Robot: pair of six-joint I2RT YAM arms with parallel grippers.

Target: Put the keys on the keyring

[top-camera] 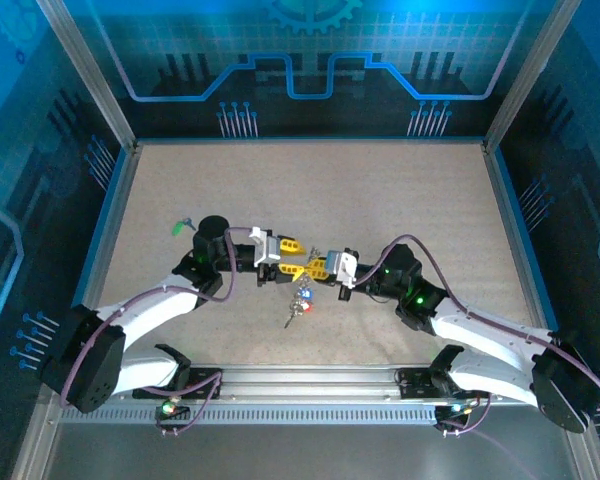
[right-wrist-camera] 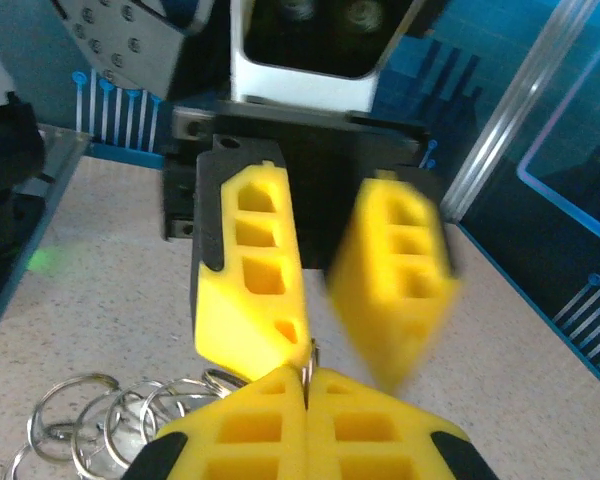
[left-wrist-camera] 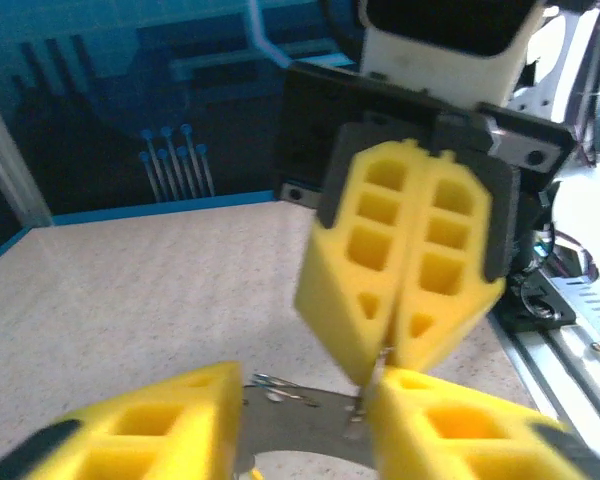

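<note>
Silvery keyring (top-camera: 301, 287), keys (top-camera: 302, 305) dangling, hangs between left gripper (top-camera: 283, 256) and right gripper (top-camera: 320, 268). Left wrist: left gripper released, ring wire at one fingertip. Right wrist: right gripper clenched on the wire. I'd hold that pinch steady while threading.
</note>
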